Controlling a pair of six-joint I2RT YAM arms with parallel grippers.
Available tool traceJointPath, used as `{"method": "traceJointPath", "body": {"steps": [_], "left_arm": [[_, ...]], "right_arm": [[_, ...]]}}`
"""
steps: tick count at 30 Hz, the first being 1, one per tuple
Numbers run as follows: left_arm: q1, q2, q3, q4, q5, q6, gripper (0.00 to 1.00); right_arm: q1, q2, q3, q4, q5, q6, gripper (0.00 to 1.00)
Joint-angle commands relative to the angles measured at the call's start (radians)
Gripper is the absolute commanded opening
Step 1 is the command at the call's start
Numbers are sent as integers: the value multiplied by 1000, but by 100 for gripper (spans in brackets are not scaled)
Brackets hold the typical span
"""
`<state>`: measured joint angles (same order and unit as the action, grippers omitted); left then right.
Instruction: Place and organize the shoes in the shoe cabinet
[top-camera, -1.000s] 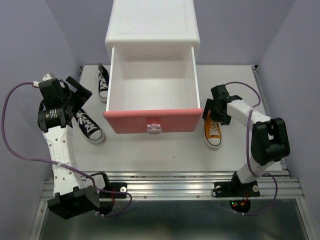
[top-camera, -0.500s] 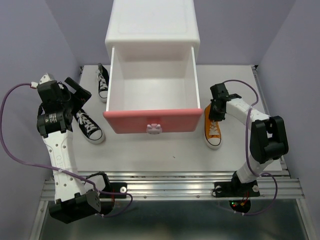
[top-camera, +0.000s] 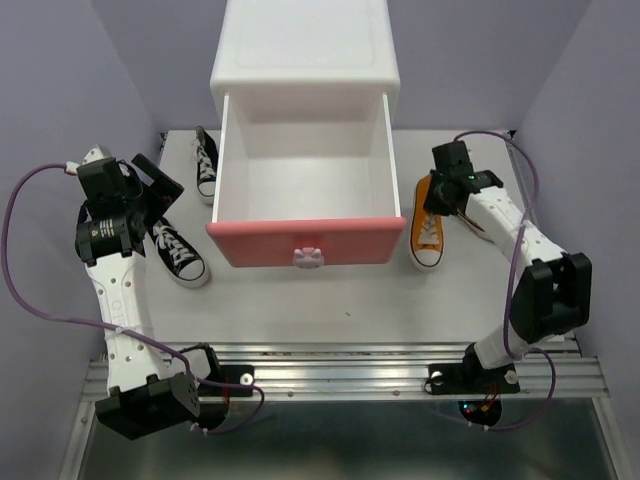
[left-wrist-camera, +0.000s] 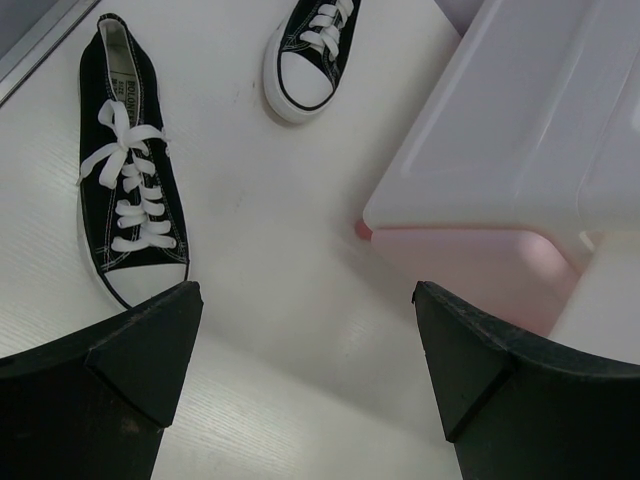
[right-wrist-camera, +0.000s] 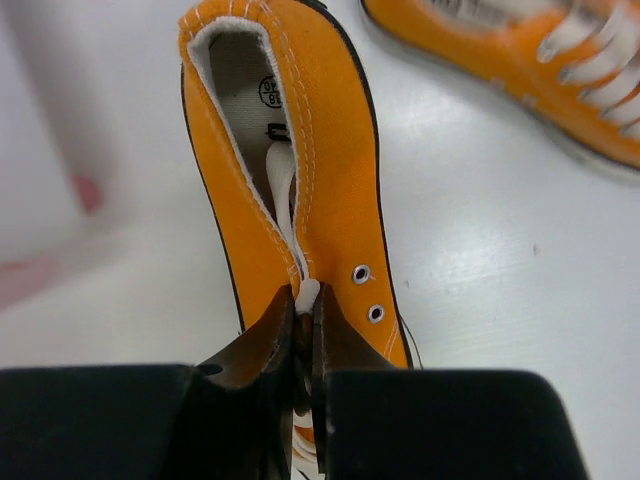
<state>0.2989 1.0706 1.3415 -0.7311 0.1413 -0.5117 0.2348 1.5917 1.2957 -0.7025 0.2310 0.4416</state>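
The shoe cabinet (top-camera: 305, 50) stands at the back with its upper pink drawer (top-camera: 305, 241) pulled out and nothing in it. My right gripper (top-camera: 441, 196) (right-wrist-camera: 305, 300) is shut on the laces and tongue of an orange shoe (top-camera: 428, 236) (right-wrist-camera: 330, 190), just right of the drawer front. A second orange shoe (right-wrist-camera: 540, 70) lies beyond it. Two black shoes (top-camera: 178, 252) (top-camera: 206, 163) lie left of the drawer. My left gripper (top-camera: 152, 193) (left-wrist-camera: 305, 300) hovers open above the table by the black shoes (left-wrist-camera: 125, 200) (left-wrist-camera: 312, 50).
The table (top-camera: 330, 300) ends at a metal rail (top-camera: 340, 365) by the arm bases. Purple walls close in on both sides. The open drawer fills the middle of the table, leaving narrow strips to its left and right.
My right gripper has closed on the orange shoe and drawn it a little toward the back, its arm swinging outward to the right. The left arm has barely moved.
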Motion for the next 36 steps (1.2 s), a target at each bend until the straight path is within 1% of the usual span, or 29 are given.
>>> {"method": "traceJointPath", "body": {"steps": [1, 2, 5, 6, 7, 8, 10, 11, 14, 16, 17, 18, 19, 21, 25, 26, 28, 29, 30, 31, 32, 35, 36], "left_arm": [[3, 6, 4, 30, 15, 7, 99], [3, 8, 2, 32, 15, 4, 99], [3, 25, 13, 33, 23, -1, 99], [3, 31, 18, 36, 36, -2, 99], [3, 40, 25, 41, 44, -7, 99], [3, 45, 28, 48, 53, -8, 99], [3, 57, 36, 52, 60, -8, 99], [5, 61, 41, 53, 60, -8, 99], [3, 63, 38, 53, 61, -4, 99], [3, 60, 33, 55, 60, 1, 99], [3, 57, 25, 55, 54, 1, 99], [5, 55, 21, 53, 53, 1, 99], [3, 51, 13, 52, 52, -1, 99], [3, 48, 5, 52, 57, -7, 99], [3, 38, -4, 48, 61, -5, 99], [3, 37, -4, 47, 61, -5, 99], [3, 40, -2, 48, 72, -10, 99], [3, 42, -2, 50, 73, -16, 99], [3, 43, -2, 52, 78, -20, 99], [3, 45, -2, 59, 80, -31, 99], [3, 45, -2, 64, 87, -34, 99], [3, 48, 2, 67, 89, -39, 99], [3, 49, 4, 61, 89, -39, 99]], "right_arm": [[-6, -159, 201, 28, 88, 45, 1], [-6, -165, 274, 9, 129, 52, 1], [-6, -176, 397, -5, 215, 48, 1], [-6, -171, 495, -5, 231, 48, 1], [-6, -151, 554, -3, 241, 40, 1], [-6, -136, 682, 1, 237, 28, 1], [-6, -75, 819, 6, 220, 20, 1], [-6, -55, 950, 9, 202, 17, 1], [-6, -1, 1099, 53, 160, 23, 1], [-6, -10, 1116, 119, 119, 31, 1], [-6, -33, 1096, 197, 70, 69, 1], [-6, -42, 1076, 237, 35, 84, 1], [-6, -47, 1050, 289, -32, 136, 1], [-6, -35, 1054, 326, -112, 178, 1], [-6, 16, 1097, 458, -318, 319, 1], [-6, 25, 1100, 563, -390, 392, 1], [-6, 77, 1155, 656, -455, 471, 1], [-6, 102, 1191, 691, -496, 550, 1], [-6, 123, 1239, 727, -522, 584, 1], [15, 146, 1255, 739, -525, 614, 1], [73, 148, 1251, 753, -526, 602, 1], [196, 142, 1206, 723, -472, 504, 1], [272, 145, 1199, 707, -460, 491, 1]]}}
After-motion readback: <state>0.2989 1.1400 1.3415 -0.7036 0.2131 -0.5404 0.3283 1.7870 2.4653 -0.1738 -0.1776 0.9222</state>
